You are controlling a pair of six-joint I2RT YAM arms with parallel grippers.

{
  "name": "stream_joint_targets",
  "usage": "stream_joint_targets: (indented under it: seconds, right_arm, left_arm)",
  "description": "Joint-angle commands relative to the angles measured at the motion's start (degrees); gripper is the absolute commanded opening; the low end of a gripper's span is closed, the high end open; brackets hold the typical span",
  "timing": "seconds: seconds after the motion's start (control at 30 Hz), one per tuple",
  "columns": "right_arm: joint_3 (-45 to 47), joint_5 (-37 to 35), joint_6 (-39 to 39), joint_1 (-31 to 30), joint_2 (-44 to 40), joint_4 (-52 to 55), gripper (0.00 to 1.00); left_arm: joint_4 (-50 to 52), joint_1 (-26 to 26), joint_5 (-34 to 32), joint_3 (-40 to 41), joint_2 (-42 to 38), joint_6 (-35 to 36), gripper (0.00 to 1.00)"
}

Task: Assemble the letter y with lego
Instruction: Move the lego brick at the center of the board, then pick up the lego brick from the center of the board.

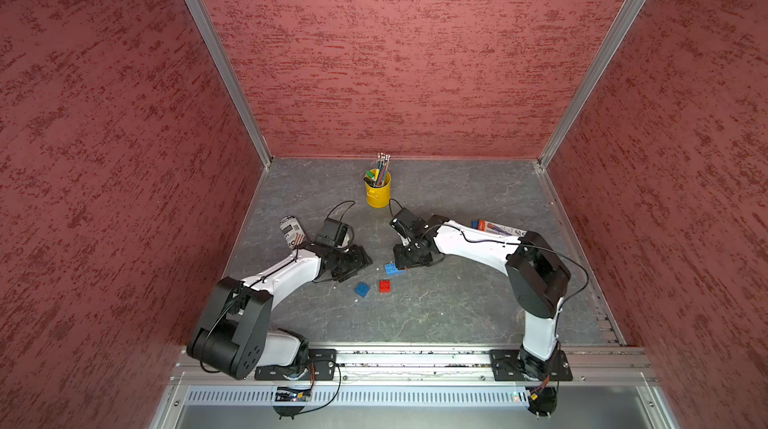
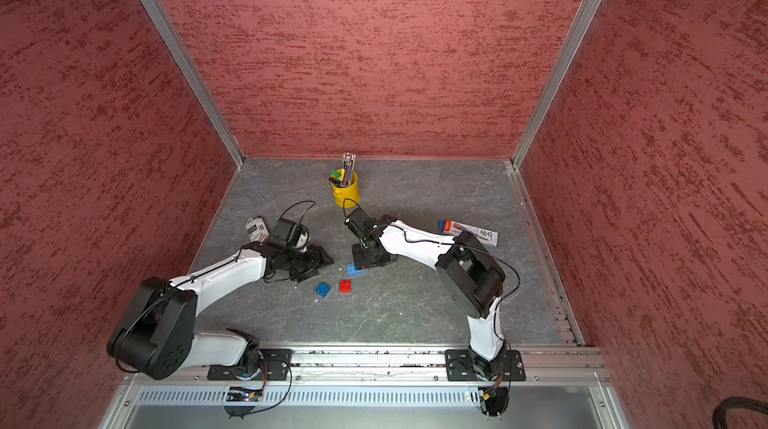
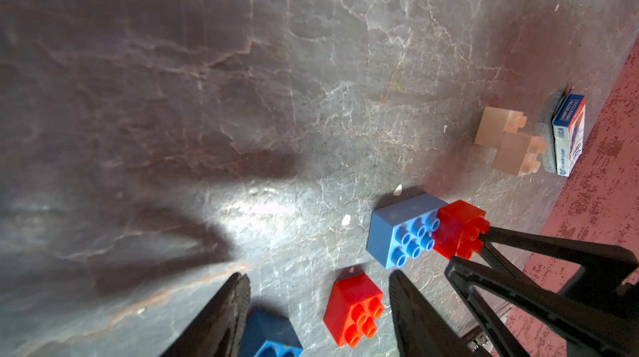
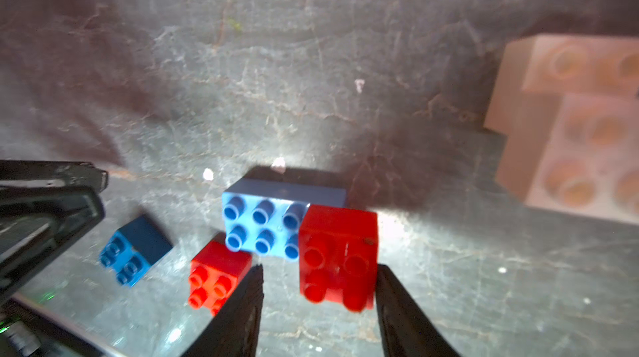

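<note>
Take the wall behind the yellow metal pencil cup (image 1: 378, 194) as 12 o'clock. The lego sits near the middle of the grey marbled tabletop (image 1: 436, 314).

The long light-blue studded brick (image 1: 391, 268) has a square red brick (image 4: 337, 255) pressed onto its 3 o'clock end. The right gripper (image 4: 320, 267) hangs over that red brick. Its fingers are parted, one on each side, and there is a clear gap on at least one side, so nothing is clamped.

A loose square red brick (image 1: 385, 286) lies at about 6 o'clock from the long brick, and a darker square blue brick (image 1: 362, 289) at about 8 o'clock. The two are apart.

The left gripper (image 3: 318, 275) comes in from 9 o'clock. Its jaws are spread and hold nothing, and both loose squares lie close in front of its tips.

Two peach bricks joined in a step (image 3: 508, 140) sit well off toward 3 o'clock, near a blue, white and red carton (image 3: 568, 134). The right arm hides them in both top views.

A printed can (image 1: 291, 231) lies by the 9 o'clock edge, behind the left wrist.

The widest bare ground runs from the bricks to the 6 o'clock rail. There is more toward the back corner at 1 to 2 o'clock.
</note>
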State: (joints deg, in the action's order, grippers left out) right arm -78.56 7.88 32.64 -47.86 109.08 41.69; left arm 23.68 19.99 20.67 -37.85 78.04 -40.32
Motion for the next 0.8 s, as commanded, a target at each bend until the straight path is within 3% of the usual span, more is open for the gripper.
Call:
stream_joint_targets:
  seconds: [0.0, 0.43, 0.77]
  right_arm:
    - [1.74, 4.52, 0.59, 0.14, -2.22, -3.74, 0.53]
    - [6.67, 1.19, -0.32, 3.13, -8.88, -4.56, 0.54]
    - [10.35, -0.25, -1.00, 5.62, -12.71, -5.92, 0.53]
  left_arm:
    - [2.84, 0.47, -1.22, -0.06, -2.04, 0.84, 0.67]
    - [13.62, 6.93, -5.42, -3.23, -1.64, 4.32, 0.66]
    - [15.79, 12.09, -8.45, -5.15, 1.85, 4.10, 0.59]
